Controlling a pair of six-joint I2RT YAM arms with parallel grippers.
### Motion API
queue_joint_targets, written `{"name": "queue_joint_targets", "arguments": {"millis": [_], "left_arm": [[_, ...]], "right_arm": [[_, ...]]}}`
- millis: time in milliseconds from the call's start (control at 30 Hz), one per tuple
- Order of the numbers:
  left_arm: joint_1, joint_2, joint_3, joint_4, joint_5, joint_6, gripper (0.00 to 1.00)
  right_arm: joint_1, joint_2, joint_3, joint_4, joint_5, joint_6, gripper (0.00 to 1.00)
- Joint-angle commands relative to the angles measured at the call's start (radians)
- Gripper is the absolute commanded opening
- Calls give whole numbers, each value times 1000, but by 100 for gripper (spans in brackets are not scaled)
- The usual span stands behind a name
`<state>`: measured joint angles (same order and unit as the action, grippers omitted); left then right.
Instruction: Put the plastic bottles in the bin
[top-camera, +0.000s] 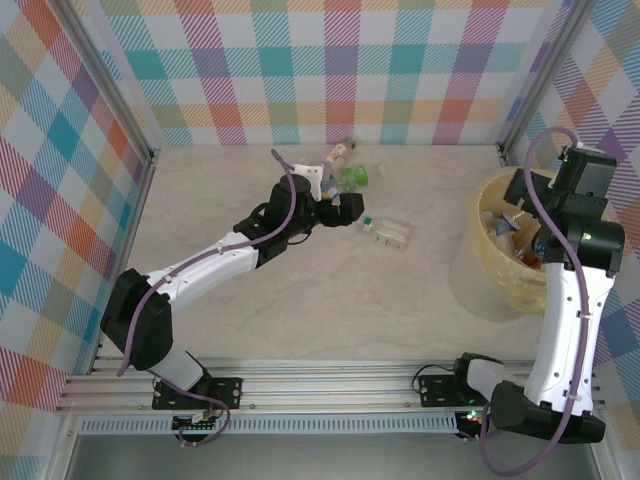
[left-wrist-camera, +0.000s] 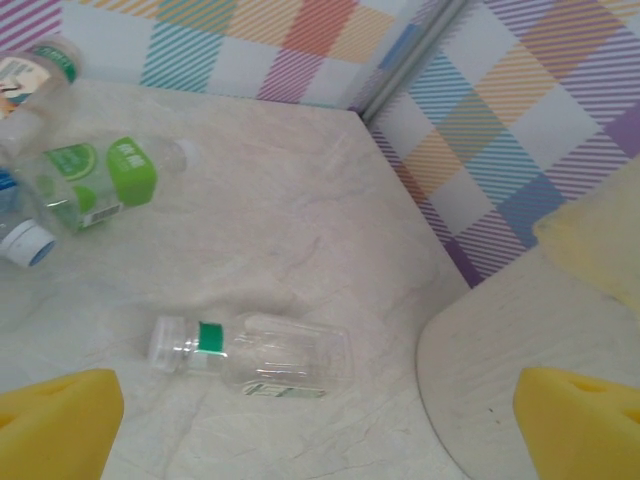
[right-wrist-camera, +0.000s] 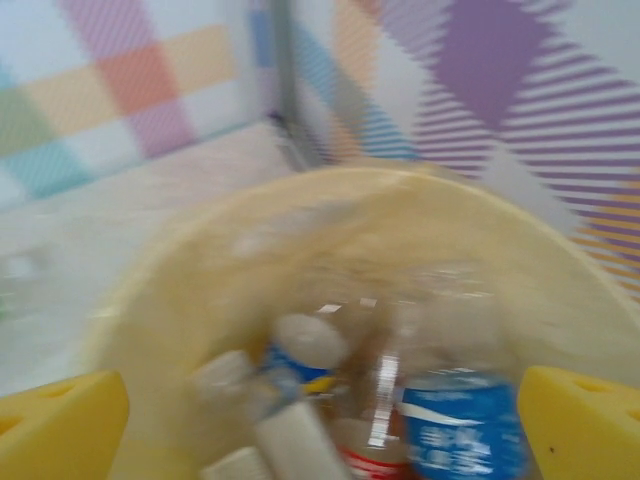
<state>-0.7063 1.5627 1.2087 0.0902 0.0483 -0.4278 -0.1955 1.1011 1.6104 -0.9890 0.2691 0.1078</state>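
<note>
From above, you see your left arm (top-camera: 220, 262) stretched toward the far middle of the table (top-camera: 300, 310). It ends beside a clear plastic bottle with a green neck band (top-camera: 385, 232) lying on its side, and a green-labelled bottle (top-camera: 352, 178) lies just beyond. Your right arm (top-camera: 570, 300) leans over the large round pale-yellow bin (top-camera: 480, 250) at the right.

On the left wrist camera, your left gripper (left-wrist-camera: 320, 430) is spread wide and empty, the clear bottle ahead of it.

On the blurred right wrist camera, your right gripper (right-wrist-camera: 320, 430) is spread wide over the bin, which holds several bottles, a blue-labelled bottle (right-wrist-camera: 460, 425) among them.
</note>
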Motion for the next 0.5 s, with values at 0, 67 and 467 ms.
{"name": "queue_joint_targets", "arguments": {"millis": [0,67,467], "left_arm": [[5,-38,-9,-38,-81,-26,100],[5,-51,-20,-55,-120,-34,100],[47,-124,-105,-109,-294,-137,100]], "right_arm": [[60,9,0,98,-236,86,100],[123,17,-14,143,-268,100,100],[460,221,-52,341,-371,104,100]]}}
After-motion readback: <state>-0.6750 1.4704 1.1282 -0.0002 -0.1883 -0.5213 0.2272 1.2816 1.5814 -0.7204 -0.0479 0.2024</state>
